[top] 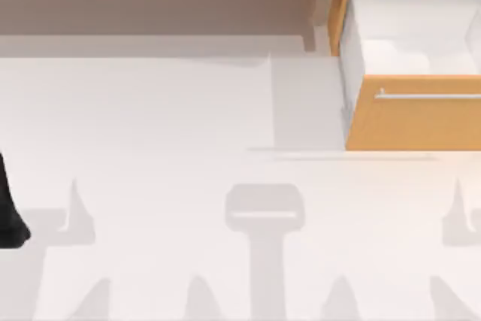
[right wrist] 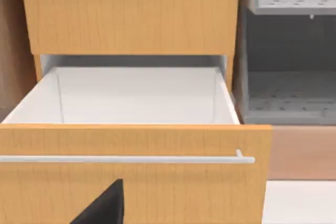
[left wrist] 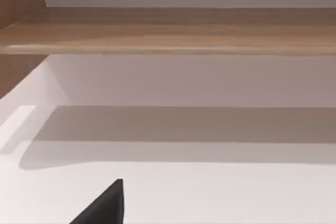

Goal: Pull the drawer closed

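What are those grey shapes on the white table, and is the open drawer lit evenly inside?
Top view: the grey shapes on the white table are soft shadows, not objects; a paler band falls beside the orange-tan wooden drawer with the silver bar handle. Its white inside looks bright with faint shading. Right wrist view: a shaded strip lies at the drawer's back. Left wrist view: the brown wooden shelf casts a broad shadow.

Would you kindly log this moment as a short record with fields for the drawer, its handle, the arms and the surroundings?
drawer: pulled open at the top view's right, white inside, nothing visible in it
handle: thin silver bar across the orange-tan front, untouched
left arm: parked at the table's left edge
right arm: facing the drawer front, by its wrist view
shelf unit: darker brown wood, behind the table on the left
task state: drawer not yet closed
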Robot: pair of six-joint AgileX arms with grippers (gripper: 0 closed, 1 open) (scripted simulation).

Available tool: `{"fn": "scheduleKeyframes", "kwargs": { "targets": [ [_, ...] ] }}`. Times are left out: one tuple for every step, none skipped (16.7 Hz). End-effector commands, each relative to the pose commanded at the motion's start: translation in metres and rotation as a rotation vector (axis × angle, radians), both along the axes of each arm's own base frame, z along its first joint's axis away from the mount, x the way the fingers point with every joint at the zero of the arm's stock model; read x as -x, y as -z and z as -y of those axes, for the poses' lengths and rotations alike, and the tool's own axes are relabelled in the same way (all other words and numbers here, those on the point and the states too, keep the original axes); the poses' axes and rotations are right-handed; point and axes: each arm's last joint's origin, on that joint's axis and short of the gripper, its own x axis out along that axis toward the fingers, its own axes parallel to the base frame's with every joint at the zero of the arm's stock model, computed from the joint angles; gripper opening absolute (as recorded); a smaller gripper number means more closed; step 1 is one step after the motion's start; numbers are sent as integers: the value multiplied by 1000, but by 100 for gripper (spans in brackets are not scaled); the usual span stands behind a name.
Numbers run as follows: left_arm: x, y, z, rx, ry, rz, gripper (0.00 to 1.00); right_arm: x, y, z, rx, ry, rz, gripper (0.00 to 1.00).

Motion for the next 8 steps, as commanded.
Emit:
{"fn": "scheduleKeyframes", "kwargs": {
  "targets": [
    [0,0,0,0,0,0,100,0,0,0,0,0,0,100],
    [0,0,0,0,0,0,100,0,-1,0,0,0,1,100],
    [0,0,0,0,0,0,100,0,-4,1,0,-1,9,100],
    [0,0,0,0,0,0,100,0,-11,1,1,-2,20,100],
    [0,0,0,0,0,0,100,-1,-19,3,2,-3,32,100],
    [0,0,0,0,0,0,100,-2,-29,4,4,-3,41,100],
    [0,0,0,0,0,0,100,-5,-40,6,6,-3,47,100],
    [0,0,0,0,0,0,100,-9,-50,9,8,-3,48,100]
  ]
}}
